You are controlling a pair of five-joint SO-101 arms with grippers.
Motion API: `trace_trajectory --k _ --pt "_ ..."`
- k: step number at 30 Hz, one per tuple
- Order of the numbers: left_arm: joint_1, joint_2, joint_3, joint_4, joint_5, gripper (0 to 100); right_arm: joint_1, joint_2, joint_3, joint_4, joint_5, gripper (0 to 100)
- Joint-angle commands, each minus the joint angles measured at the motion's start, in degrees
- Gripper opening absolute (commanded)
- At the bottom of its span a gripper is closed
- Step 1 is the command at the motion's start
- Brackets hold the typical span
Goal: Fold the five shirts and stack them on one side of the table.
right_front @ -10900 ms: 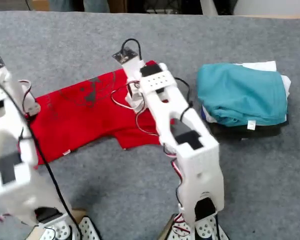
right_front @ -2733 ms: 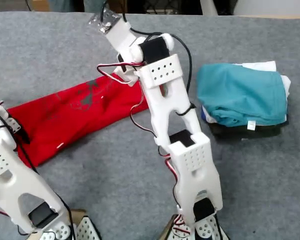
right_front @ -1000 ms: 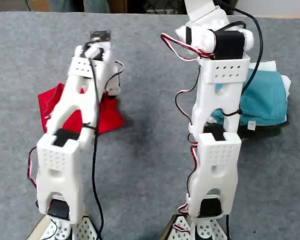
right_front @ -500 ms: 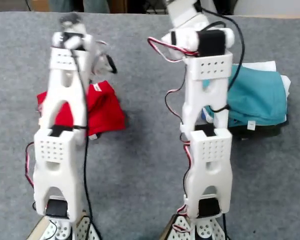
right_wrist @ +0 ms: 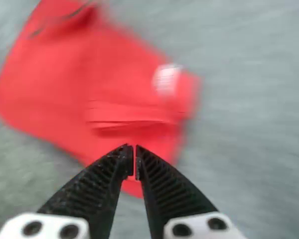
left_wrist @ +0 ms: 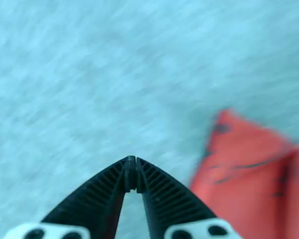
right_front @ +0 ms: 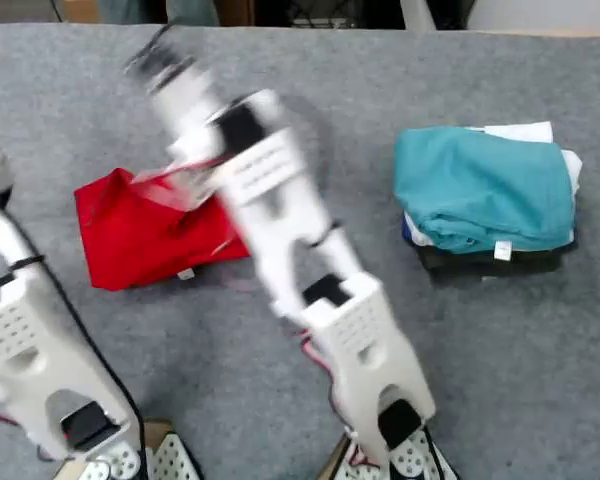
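**Both grippers pinched shut, right arm slung way over**

So the right arm leans diagonally from its base toward the red shirt, with its wrist above the shirt's far corner. Its right gripper hangs over the shirt's edge, jaws closed tip to tip with nothing between them. The left arm stands bent, off the shirt's other side. Its left gripper points down just beside a shirt corner, jaws pressed together too, also empty.

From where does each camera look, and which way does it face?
High view: fixed above the arms' bases, looking down over the grey table; shows left arm, right arm, red shirt, shirt stack.
Left wrist view: on the left arm, facing the table; left claw, shut.
Right wrist view: on the right arm, facing down onto the red shirt; right claw, shut.
Shared: the red shirt, in all three.
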Motion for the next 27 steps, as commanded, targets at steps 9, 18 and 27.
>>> trace_trajectory --k 9,18,27 --pt "-10.1 -18.4 35.3 -13.5 -6.9 3 -2.8 14.0 1.8 -13.3 -2.3 1.5" --pt "-8.8 -30.6 55.3 -23.0 -10.5 3 4.0 16.0 -21.7 1.8 1.6 1.5" --pt "0.3 -33.1 64.8 -26.2 -7.1 3 2.4 17.0 -25.6 -0.1 1.6 1.5"
